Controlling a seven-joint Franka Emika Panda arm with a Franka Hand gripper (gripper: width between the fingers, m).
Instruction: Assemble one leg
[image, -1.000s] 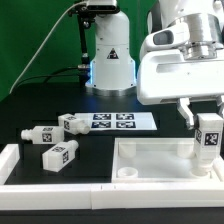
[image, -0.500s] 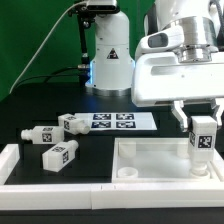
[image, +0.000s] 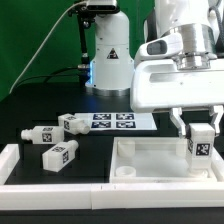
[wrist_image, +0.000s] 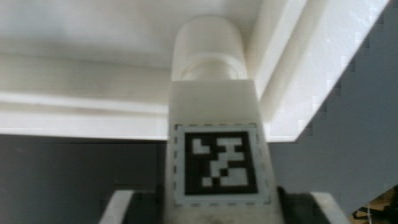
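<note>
Small white rectangular block leg with a black-and-white tag (image: 201, 147): upright, pinched by the two-finger gripper (image: 198, 127), stub end down inside the large flat white tray-like tabletop (image: 150, 148), at its corner (exterior view's right). Step looks like insertion. Next: seat the stub in the corner hole, which is hidden. Versus a second ago, the leg is lower.

white tagged leg (image: 201, 147) held upright
</note>
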